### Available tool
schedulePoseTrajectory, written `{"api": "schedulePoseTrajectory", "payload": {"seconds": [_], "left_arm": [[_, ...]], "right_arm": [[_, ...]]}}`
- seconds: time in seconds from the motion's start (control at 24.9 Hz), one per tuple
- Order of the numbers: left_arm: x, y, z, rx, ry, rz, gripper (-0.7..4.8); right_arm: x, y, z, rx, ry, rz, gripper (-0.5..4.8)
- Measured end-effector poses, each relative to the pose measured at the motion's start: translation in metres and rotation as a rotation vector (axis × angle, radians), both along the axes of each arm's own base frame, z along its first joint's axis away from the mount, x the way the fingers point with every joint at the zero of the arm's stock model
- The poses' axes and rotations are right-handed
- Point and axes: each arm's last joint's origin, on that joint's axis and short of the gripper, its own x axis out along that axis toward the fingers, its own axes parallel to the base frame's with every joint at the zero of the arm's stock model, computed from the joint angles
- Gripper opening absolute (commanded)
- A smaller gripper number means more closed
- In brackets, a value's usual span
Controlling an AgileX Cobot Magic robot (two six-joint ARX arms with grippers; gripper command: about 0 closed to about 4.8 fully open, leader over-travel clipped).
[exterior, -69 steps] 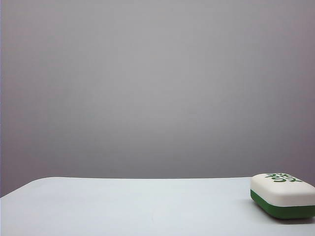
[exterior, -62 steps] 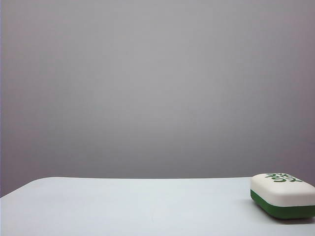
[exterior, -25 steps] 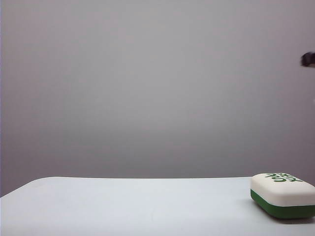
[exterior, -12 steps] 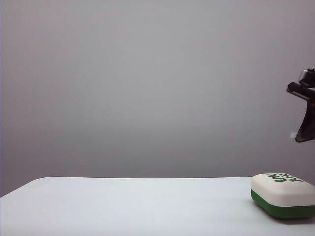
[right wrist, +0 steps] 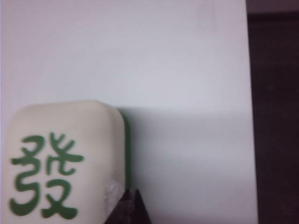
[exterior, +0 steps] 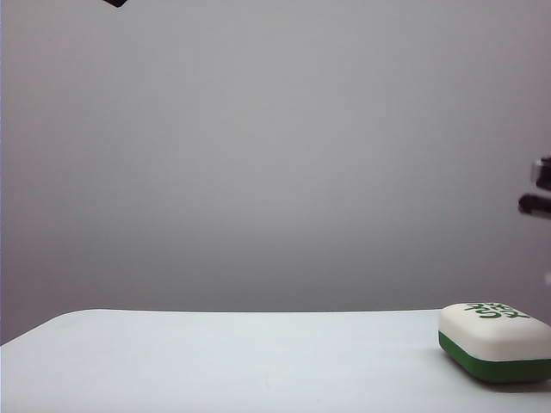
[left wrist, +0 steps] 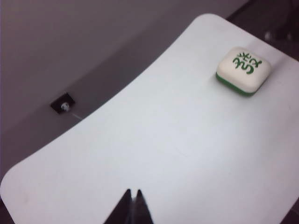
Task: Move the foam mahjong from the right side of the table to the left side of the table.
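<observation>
Looking across the scene, we saw the wide, smooth white tabletop with rounded corners [exterior: 241,361] filling the lower part of the exterior view, with a plain grey wall [exterior: 275,155] behind it. In the left wrist view the same table [left wrist: 154,154] stretched out below the camera, and in the right wrist view its white surface [right wrist: 163,56] ended at a straight edge against a dark area.

Next in size was the foam mahjong, a soft rounded rectangular block with a white upper layer, a dark green base and green characters on its top face [exterior: 495,342]. It lay flat on the right side of the table, near the right edge of the exterior view. The left wrist view showed it [left wrist: 243,70] close to a rounded far corner of the table, well apart from the left gripper. The right wrist view showed it [right wrist: 63,161] from above, characters up.

The left gripper [left wrist: 132,192] hung above bare table with its two dark fingertips pressed together, holding nothing. The right gripper [right wrist: 131,192] was just beside the block's green-edged side, its tips likewise drawn together with nothing between them; we could not tell whether they touched the block.

In the exterior view, small dark arm parts showed at the right edge [exterior: 539,189] and the top left [exterior: 114,3]
</observation>
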Motion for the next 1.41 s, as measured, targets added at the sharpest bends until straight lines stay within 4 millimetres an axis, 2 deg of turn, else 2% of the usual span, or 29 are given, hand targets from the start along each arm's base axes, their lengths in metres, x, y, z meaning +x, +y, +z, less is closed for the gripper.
{"api": "schedulePoseTrajectory", "payload": {"seconds": [0.24, 0.52, 0.72, 0.88, 1.13, 1.29, 1.41], "left_arm": [[0.002, -0.001, 0.003, -0.027, -0.025, 0.008, -0.05], [0.001, -0.002, 0.003, -0.063, -0.008, -0.049, -0.05], [0.0, -0.003, 0.003, -0.076, -0.001, -0.072, -0.05], [0.0, -0.003, 0.004, -0.077, -0.001, -0.073, -0.05], [-0.001, -0.003, 0.003, -0.071, 0.012, -0.072, -0.05], [-0.003, -0.002, 0.0, -0.057, 0.043, -0.071, -0.05], [-0.004, -0.001, -0.001, -0.051, 0.056, -0.07, -0.05]], "right_arm": [[0.005, 0.0, -0.028, 0.011, 0.093, 0.002, -0.05], [0.008, 0.002, -0.043, 0.066, 0.127, 0.009, -0.05], [0.011, 0.01, -0.044, 0.086, 0.116, 0.031, -0.05], [0.016, 0.027, -0.047, 0.091, 0.091, 0.078, -0.05], [0.026, 0.051, -0.062, 0.107, 0.155, 0.122, -0.05], [0.041, 0.072, -0.054, 0.084, 0.123, 0.158, -0.05], [0.05, 0.076, -0.045, 0.033, 0.092, 0.144, -0.05]]}}
